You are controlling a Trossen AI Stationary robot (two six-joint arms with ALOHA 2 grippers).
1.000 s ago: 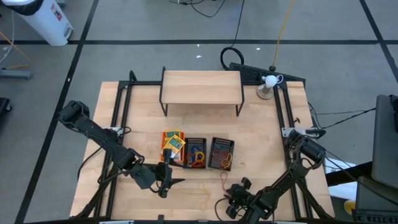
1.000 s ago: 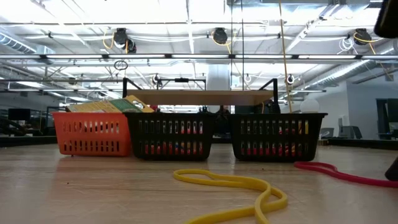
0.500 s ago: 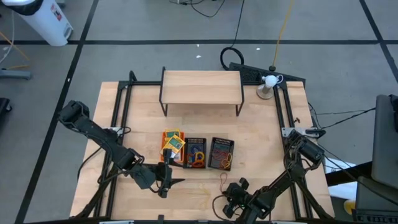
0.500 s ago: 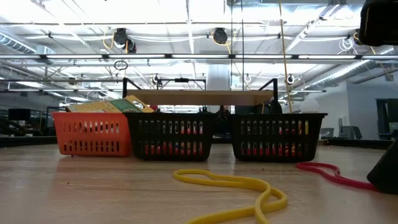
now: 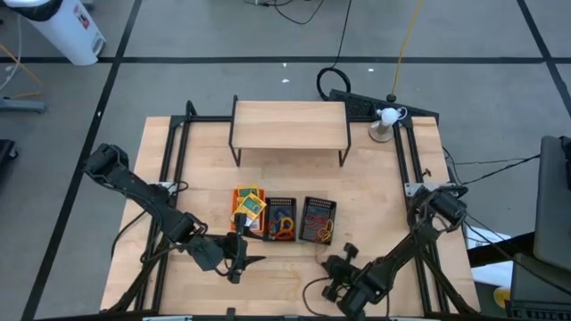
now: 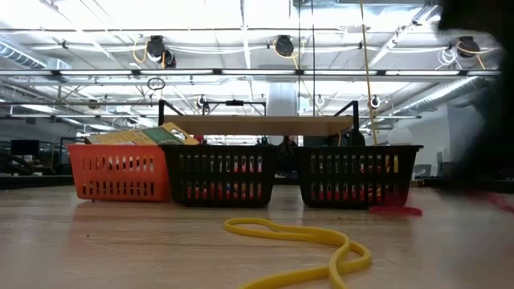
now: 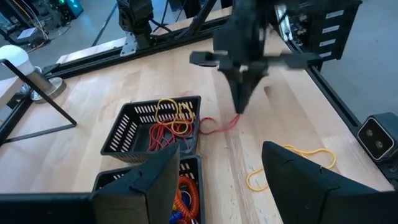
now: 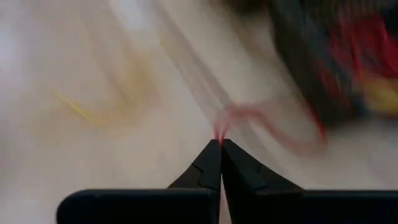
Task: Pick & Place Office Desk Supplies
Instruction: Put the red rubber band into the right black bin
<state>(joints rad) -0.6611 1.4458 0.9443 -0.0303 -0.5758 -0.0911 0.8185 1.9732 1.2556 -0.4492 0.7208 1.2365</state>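
Observation:
Three mesh bins stand in a row at mid-table: the orange one (image 5: 248,210) with yellow-and-green packs, a middle black one (image 5: 281,219) and a right black one (image 5: 318,219), both holding rubber bands. My right gripper (image 7: 239,107) stands just near of the right black bin (image 7: 155,124), shut on a red rubber band (image 7: 217,126). A yellow band (image 6: 305,237) lies loose on the table in front of the bins. My left gripper (image 5: 243,260) waits open near the orange bin's near side. My right gripper pinches the red rubber band by one end (image 8: 220,132) between its shut fingertips, coming from above and pointing down. The band slants down from the fingers, and its other end (image 6: 393,210) lies on the table by the right black bin.
A light wooden shelf (image 5: 289,125) on black legs stands at the table's far side. A white lamp (image 5: 385,118) sits at the far right corner. Bare wood lies left and right of the bins and along the near edge.
My right gripper has moved from the near edge toward the right black bin and risen. It has drawn the red band along the table; the band's held end is lifted, and its other end now lies close by the bin.

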